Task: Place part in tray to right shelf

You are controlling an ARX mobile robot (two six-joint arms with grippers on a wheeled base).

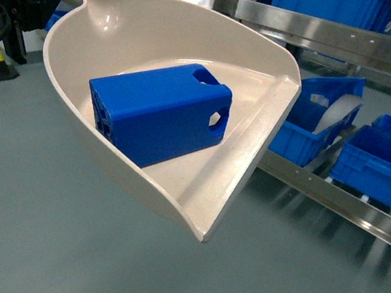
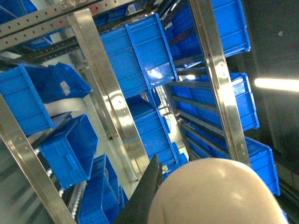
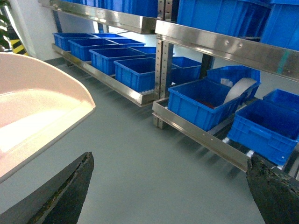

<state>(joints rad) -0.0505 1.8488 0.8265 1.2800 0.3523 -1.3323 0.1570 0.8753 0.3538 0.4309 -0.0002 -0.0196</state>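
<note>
part [image 1: 158, 111] in tray [image 1: 250, 147], right shelf [image 1: 363, 208] behind, crates [image 1: 380, 167] on it

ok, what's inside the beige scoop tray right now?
One blue block part lies on its side in the tray, holed end toward the open lip. The tray floor under it is covered; the handle end runs out of view.

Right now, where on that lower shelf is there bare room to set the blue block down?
Little bare room. The lower shelf's front rail is lined with blue crates; only narrow gaps between them show. One crate already holds a white roll; the crate beside it looks empty inside.
</note>
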